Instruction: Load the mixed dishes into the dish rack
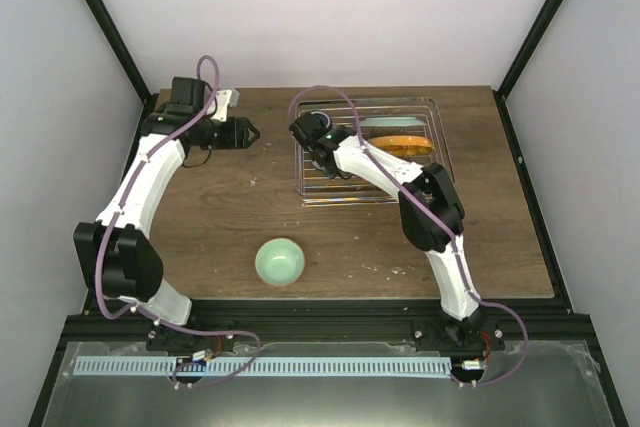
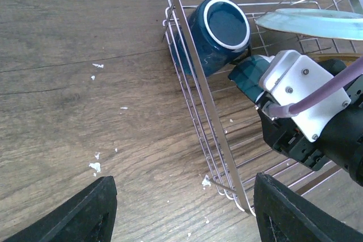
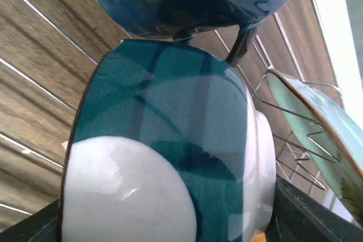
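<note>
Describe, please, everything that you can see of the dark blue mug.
The dark blue mug looks like glossy glazed ceramic, with a white ring around its dark blue base. It lies tilted on its side in a corner of the dish rack, leaning on the wires, with its base facing partly upward. Its handle is not clearly visible.

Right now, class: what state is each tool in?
Left tool: open, holding nothing.
Right tool: closed on the bowl.
</note>
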Motion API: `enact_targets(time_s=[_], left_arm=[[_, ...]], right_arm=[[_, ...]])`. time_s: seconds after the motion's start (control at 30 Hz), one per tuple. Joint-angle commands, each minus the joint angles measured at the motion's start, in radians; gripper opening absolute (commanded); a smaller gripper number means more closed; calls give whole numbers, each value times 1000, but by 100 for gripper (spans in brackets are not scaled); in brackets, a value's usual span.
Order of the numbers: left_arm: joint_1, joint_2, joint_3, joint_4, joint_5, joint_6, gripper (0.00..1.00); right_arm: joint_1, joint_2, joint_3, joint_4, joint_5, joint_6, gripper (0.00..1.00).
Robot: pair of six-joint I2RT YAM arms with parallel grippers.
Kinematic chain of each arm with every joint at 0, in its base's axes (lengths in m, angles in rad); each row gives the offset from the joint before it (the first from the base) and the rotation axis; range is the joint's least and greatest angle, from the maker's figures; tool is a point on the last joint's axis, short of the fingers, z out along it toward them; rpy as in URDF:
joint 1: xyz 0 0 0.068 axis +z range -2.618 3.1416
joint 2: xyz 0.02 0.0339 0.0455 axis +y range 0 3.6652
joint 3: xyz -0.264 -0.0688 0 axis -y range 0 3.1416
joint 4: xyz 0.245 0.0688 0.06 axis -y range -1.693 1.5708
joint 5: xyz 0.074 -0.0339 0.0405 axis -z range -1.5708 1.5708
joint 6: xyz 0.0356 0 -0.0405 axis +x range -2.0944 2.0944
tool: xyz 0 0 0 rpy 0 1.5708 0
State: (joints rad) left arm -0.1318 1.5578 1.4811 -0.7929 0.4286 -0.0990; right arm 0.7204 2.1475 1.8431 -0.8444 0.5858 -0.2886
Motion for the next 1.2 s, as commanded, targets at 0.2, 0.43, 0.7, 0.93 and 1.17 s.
enact_targets(time_s=[0.2,0.43,0.7,0.93,1.17], left_arm=[[20,47,38,29,56,13,68],[24,65,46,30,67,12,68],[26,85,63,24,81,12,68],[25,90,65,21,86,12,68],[26,96,67,19,99,11,68]], right_arm=[[-19,34,-62,71,235,-84,25],[-16,7,-99,75,181,-92,57],[-6,-27,-103,40,48,-75,100],[-1,-54,-107,22,-50,-64,100],[-1,-107,-116,-31,-229,-57,100]])
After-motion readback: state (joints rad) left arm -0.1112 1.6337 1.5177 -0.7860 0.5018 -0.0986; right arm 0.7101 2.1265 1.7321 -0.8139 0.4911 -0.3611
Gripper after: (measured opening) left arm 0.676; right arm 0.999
